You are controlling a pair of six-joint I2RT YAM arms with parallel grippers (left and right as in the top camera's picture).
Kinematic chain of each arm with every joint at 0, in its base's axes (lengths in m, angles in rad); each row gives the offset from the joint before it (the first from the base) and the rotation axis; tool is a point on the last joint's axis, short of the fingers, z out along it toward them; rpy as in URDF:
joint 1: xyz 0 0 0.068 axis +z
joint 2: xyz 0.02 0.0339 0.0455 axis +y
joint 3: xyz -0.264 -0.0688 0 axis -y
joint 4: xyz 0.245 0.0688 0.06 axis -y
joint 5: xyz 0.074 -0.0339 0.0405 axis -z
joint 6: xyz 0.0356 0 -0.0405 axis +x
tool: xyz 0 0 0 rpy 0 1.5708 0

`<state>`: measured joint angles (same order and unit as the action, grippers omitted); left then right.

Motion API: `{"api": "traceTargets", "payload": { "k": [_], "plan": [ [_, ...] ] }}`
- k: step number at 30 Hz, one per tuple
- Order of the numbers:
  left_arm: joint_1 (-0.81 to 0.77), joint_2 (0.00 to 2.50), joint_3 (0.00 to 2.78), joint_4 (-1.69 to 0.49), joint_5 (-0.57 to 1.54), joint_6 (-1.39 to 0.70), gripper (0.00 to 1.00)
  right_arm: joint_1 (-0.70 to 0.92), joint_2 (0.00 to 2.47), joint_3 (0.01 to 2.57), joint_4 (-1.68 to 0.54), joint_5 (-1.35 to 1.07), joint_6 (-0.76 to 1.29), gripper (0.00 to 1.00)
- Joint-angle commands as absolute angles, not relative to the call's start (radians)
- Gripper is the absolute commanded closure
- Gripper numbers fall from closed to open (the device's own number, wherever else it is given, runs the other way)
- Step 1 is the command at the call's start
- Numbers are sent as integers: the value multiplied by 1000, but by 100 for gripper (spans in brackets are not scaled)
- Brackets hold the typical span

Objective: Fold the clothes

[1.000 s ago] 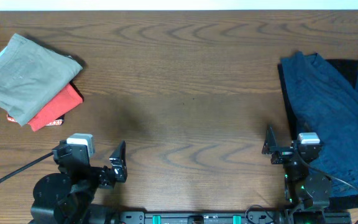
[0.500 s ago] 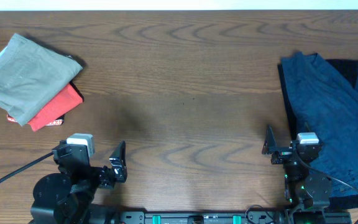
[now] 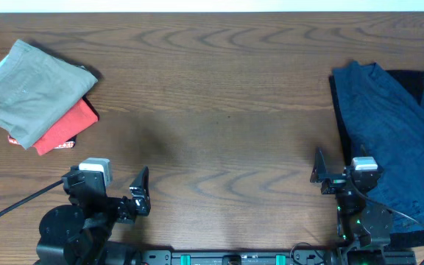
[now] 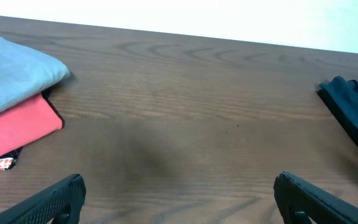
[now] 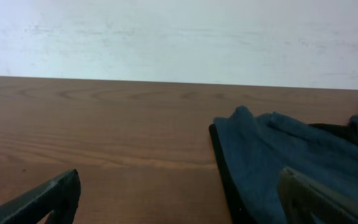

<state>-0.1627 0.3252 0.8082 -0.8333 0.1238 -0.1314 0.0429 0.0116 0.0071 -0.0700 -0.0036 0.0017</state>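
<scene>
A folded light grey-blue cloth lies at the table's far left on top of a folded red T-shirt (image 3: 68,126); both also show in the left wrist view, cloth (image 4: 11,81) and T-shirt (image 4: 17,127). Dark blue denim (image 3: 389,140) lies unfolded and rumpled at the right, also in the right wrist view (image 5: 278,149) and at the left wrist view's edge (image 4: 353,106). My left gripper (image 3: 124,195) (image 4: 179,193) is open and empty near the front edge, over bare wood. My right gripper (image 3: 337,177) (image 5: 179,186) is open and empty, just left of the denim's edge.
A black cloth (image 3: 411,81) shows under the denim at the far right. A printed label (image 3: 15,138) sticks out by the red T-shirt. A black cable (image 3: 13,202) runs from the left wrist camera. The wooden table (image 3: 219,96) ends at a white wall.
</scene>
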Motion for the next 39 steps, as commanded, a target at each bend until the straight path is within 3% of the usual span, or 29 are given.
{"api": "traceTargets", "payload": {
  "k": [1, 12, 18, 29, 36, 39],
  "plan": [
    [-159, 325, 807, -832, 112, -136, 2, 61, 6, 6, -74, -4, -16, 1],
    [-149, 308, 794, -848, 93, -112, 2, 61, 6, 6, -74, -4, -16, 1],
    [-110, 195, 640, -822, 59, -106, 2, 61, 6, 6, -74, -4, -16, 1],
    [-67, 6, 215, -400, 59, -106, 2, 61, 6, 6, -74, -4, -16, 1],
    [-68, 2, -1, 35, 60, -80, 2, 61, 6, 6, -74, -4, -16, 1],
    [-65, 2, 4, 21, 60, -76, 2, 61, 6, 6, -74, -4, -16, 1]
  ]
}}
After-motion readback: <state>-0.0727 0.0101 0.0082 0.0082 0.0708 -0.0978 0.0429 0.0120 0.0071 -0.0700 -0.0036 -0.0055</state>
